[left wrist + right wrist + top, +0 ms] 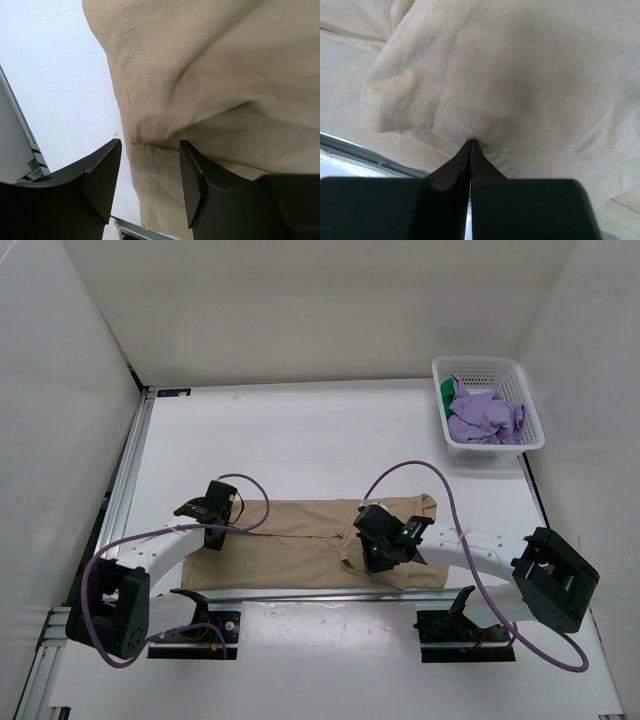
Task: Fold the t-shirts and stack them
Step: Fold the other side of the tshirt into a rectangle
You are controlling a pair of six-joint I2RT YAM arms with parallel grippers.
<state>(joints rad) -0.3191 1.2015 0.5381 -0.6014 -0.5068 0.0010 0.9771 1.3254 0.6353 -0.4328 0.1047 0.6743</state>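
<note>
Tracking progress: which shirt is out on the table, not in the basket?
The tan shirt, lying spread out; the purple shirt and green shirt lie bunched in the white basket.

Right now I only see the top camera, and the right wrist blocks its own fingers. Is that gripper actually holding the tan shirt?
Observer: Yes. The right wrist view shows the right gripper shut on a stitched edge of the tan shirt.
Operator: And the left one?
Observer: The left gripper is open, straddling the shirt's side edge without pinching it.
Operator: Is it fully over cloth?
Observer: No. One finger sits over the bare table, the other over cloth.
</note>
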